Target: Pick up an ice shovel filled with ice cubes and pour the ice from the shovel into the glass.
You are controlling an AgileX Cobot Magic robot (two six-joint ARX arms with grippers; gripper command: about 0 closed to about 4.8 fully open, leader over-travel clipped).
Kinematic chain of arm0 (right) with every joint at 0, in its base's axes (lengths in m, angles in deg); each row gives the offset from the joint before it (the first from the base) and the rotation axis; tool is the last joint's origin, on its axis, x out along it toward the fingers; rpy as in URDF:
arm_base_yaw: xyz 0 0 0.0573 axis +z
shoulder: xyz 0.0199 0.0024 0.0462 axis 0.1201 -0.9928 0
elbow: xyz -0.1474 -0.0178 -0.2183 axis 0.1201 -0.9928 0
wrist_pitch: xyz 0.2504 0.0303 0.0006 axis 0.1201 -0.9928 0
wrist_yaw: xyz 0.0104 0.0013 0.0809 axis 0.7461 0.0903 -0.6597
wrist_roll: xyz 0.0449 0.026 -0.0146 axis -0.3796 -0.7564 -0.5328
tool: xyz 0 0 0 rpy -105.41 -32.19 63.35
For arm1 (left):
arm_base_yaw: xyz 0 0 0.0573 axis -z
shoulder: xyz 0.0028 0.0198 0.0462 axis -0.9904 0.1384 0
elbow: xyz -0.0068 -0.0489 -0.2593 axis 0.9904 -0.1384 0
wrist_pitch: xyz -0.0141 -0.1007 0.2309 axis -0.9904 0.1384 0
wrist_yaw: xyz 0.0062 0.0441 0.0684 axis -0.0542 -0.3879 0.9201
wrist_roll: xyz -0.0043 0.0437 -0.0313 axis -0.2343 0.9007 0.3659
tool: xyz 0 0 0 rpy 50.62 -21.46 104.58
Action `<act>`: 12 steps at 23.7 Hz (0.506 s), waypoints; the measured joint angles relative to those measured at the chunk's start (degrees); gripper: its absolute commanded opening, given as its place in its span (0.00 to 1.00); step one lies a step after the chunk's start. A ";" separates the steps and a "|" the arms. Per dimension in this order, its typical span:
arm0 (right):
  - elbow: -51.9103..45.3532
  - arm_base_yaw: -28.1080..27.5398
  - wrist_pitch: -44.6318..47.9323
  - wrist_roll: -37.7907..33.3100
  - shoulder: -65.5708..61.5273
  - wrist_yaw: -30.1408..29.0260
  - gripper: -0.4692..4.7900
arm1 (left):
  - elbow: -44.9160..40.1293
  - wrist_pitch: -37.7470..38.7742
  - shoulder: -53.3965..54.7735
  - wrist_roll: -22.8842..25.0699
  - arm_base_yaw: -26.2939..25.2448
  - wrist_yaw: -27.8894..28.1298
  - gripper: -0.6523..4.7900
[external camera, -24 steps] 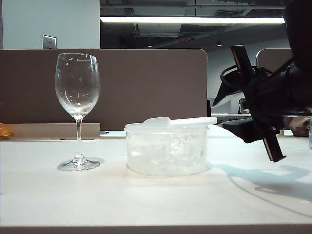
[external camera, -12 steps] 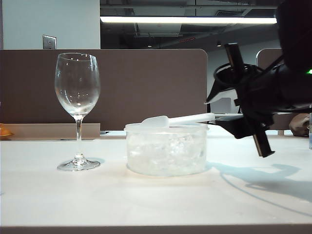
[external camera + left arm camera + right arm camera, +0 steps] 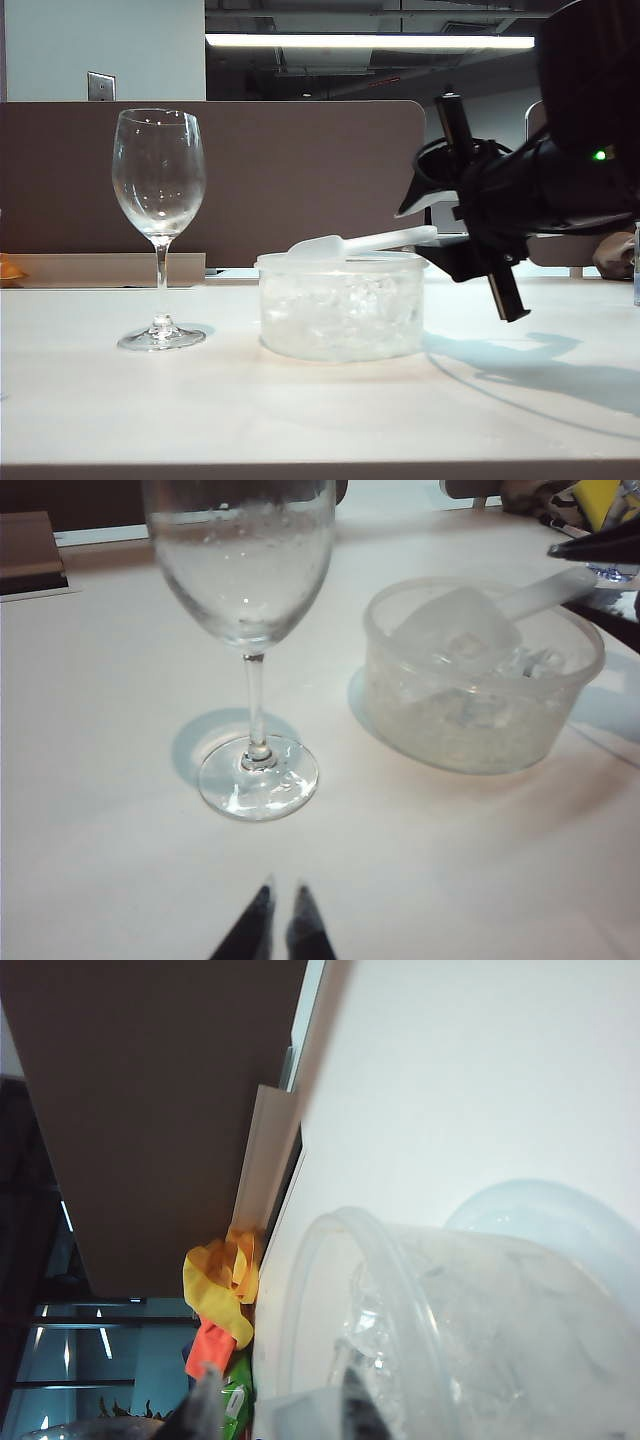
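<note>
The right end effector point(image 3: 432, 232) is seen at the free end of the ice shovel's point(image 3: 352, 243) handle, its dark fingers set above and below the flat strip; whether the pads actually bear on the handle cannot be told, and no firm grip is shown. In the right wrist view the two fingertips point(image 3: 205, 1400) stand apart with the pale handle end between them, the tub point(image 3: 420, 1310) lying just beyond. The shovel is laid across the rim of the squat clear tub point(image 3: 342, 305), its bowl over the tub's far side from the right end effector, handle pointing toward it and tilted slightly up. Ice cubes point(image 3: 470, 645) are seen in the shovel's bowl and more fill the tub beneath. The glass point(image 3: 159, 225) stands upright on the white worktop point(image 3: 300, 410), beyond the tub from the right end effector, apart from the tub, and holds no ice. The left end effector point(image 3: 281, 920) is held low over the worktop with the glass's foot just ahead of it; its fingertips are nearly together, a narrow gap between them, and nothing is gripped. A yellow and orange object point(image 3: 222, 1295) lies at the worktop's far edge by the partition.
</note>
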 measured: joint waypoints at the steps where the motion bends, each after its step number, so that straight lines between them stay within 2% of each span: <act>1: 0.37 0.11 0.04 -0.02 -0.76 -0.04 0.30 | 0.00 0.00 0.00 0.00 0.00 0.00 0.17; 3: 0.72 0.20 0.17 -0.02 -0.90 0.00 0.25 | 0.00 0.00 0.00 0.00 0.00 0.00 0.17; 7: 1.53 0.50 -0.09 0.02 -1.66 -0.04 0.24 | 0.00 0.00 -0.02 0.00 0.00 0.00 0.17; 9: 1.86 0.50 -0.02 -0.02 -1.84 -0.02 0.15 | 0.00 0.00 -0.02 0.00 0.00 0.00 0.17; 12: 1.92 0.50 0.31 -0.07 -2.12 -0.07 0.12 | 0.00 0.00 0.00 0.00 0.00 0.00 0.17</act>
